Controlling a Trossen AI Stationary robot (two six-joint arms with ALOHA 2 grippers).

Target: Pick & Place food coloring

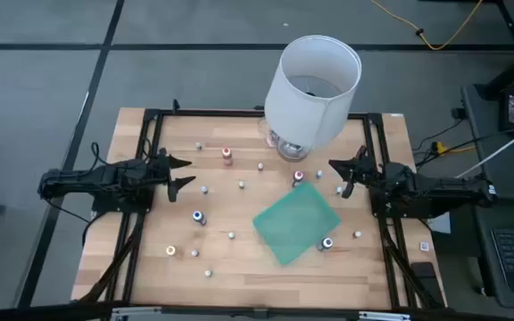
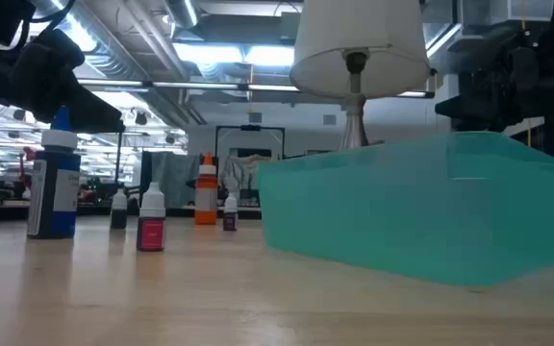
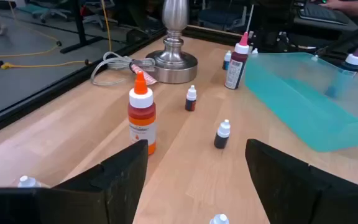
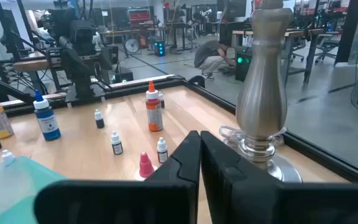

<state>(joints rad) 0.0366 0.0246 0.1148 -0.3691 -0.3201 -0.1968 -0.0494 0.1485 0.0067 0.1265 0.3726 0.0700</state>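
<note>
1. Two claws wait at opposite bench (image 1: 239,267) edges: left claw (image 1: 182,173) released, right claw (image 1: 342,176) clenched, empty.
2. Food coloring bottles (image 1: 198,217) stand scattered between them: light, rigid, tippable; grip the body below the cap.
3. Farther off, the lamp (image 1: 313,85).

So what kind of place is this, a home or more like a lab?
Most likely a robotics lab or workshop. The low view shows exposed ceiling ducts, the right wrist view shows rows of workbenches, and a yellow cable trails across the grey floor.
</note>
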